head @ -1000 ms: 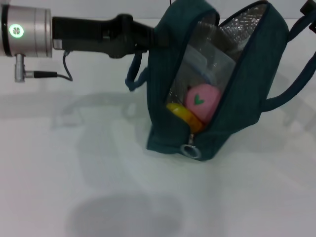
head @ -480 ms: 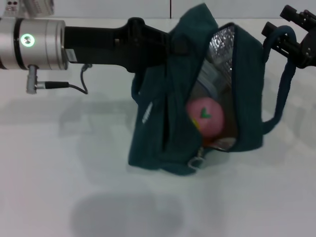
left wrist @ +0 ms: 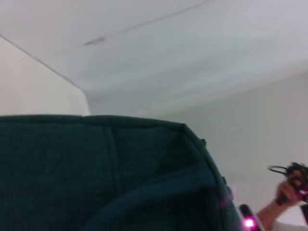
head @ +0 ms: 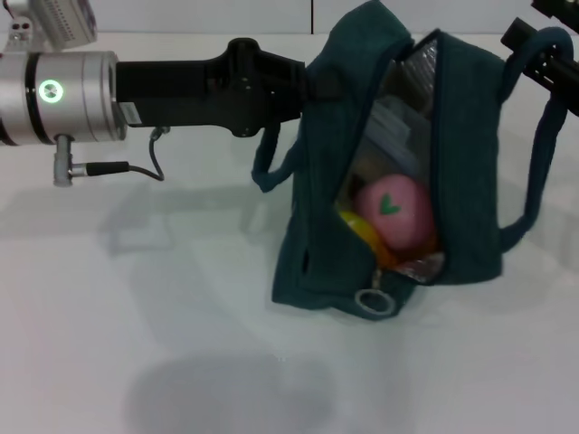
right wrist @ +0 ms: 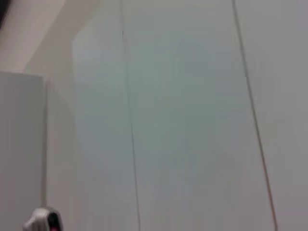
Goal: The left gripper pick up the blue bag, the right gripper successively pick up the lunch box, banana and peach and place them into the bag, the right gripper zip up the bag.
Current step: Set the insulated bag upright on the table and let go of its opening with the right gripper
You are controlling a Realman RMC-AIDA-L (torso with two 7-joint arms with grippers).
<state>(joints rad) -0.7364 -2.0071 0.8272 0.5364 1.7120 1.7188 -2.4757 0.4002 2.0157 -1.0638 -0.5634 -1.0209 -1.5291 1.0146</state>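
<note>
Hanging over mid-table, the bag (head: 461, 163), mouth gaping toward the camera. Sitting inside already: peach (head: 393, 210) low in the opening, banana (head: 364, 231) tucked beside and under it, lunch box (head: 398, 127) behind, deeper in. Dangling at the very bottom of the opening, the ring pull (head: 373, 301). Clamping the bag's top left edge, the left gripper (head: 317, 83), reaching in level from the left. Hooking the far handle loop at upper right, the right gripper (head: 543, 54); fingers cut off, cannot tell. Needing to drop well down and leftward to that pull, then dragging up along the near-vertical zip line.
</note>
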